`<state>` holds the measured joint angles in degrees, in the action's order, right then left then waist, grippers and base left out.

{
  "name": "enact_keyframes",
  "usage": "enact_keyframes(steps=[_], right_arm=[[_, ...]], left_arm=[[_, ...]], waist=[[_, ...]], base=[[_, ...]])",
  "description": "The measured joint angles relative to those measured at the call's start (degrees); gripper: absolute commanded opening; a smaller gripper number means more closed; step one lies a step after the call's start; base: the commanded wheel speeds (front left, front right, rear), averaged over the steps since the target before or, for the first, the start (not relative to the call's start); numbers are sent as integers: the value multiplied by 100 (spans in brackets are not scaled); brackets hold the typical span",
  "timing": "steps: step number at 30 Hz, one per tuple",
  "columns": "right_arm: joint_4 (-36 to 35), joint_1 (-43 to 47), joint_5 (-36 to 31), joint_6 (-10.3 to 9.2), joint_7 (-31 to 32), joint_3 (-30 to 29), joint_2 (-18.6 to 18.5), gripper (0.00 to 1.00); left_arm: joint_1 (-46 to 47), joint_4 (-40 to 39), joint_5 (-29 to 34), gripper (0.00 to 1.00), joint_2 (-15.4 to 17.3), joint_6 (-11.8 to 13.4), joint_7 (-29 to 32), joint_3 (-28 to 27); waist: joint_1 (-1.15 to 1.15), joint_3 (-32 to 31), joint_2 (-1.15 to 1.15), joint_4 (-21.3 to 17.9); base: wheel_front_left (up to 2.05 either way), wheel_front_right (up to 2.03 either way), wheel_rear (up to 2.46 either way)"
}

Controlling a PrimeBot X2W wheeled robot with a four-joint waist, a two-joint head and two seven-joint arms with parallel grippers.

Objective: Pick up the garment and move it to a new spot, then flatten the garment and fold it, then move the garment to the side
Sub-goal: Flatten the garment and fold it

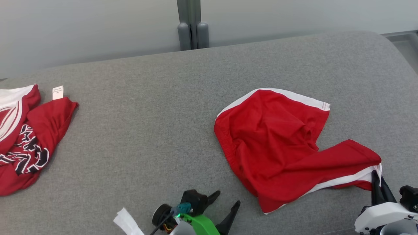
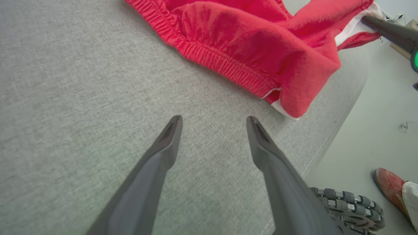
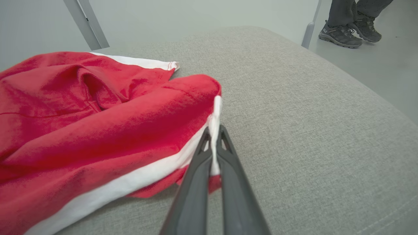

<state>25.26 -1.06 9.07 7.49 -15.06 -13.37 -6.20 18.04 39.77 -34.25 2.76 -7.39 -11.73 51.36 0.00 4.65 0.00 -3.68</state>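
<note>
Right wrist view: right claw [image 3: 214, 130] clamps the garment [image 3: 98, 130] at its white hem — pickup step. Left claw [image 2: 214, 120] gapes, garment just ahead. Next: lift clear — perhaps only 1 layer caught.

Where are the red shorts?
In the head view the red shorts lie on the right half of the grey cushion, one white-trimmed corner pinched by the right gripper; another red garment lies far left.
</note>
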Motion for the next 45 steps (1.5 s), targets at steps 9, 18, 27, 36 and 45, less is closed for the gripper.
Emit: enact_keyframes(steps=[9, 18, 27, 36, 45], right_arm=[[168, -418, 12, 0, 0, 36, -57, 0], [177, -604, -14, 0, 0, 212, -73, 0], [-54, -651, 16, 1, 0, 196, -53, 0], [-576, -614, -158, 1, 0, -592, -75, 0], [-491, -567, -235, 5, 0, -623, 127, 0]], left_arm=[[982, 97, -1981, 100, -5, 417, 136, 799], [1606, -113, -3575, 84, -2, 743, 155, 1523], [2020, 316, -3644, 0, -18, 805, -283, 2041], [2522, 466, -3137, 0, 303, 572, -331, 1497], [2594, -208, -3395, 0, 370, 469, -41, 1296]], waist=[[0, 505, 0, -176], [0, 907, 0, -421], [0, 975, 0, -541], [0, 766, 0, -299], [0, 686, 0, 5]], base=[[0, 0, 0], [0, 0, 0], [0, 0, 0], [0, 0, 0], [0, 0, 0]])
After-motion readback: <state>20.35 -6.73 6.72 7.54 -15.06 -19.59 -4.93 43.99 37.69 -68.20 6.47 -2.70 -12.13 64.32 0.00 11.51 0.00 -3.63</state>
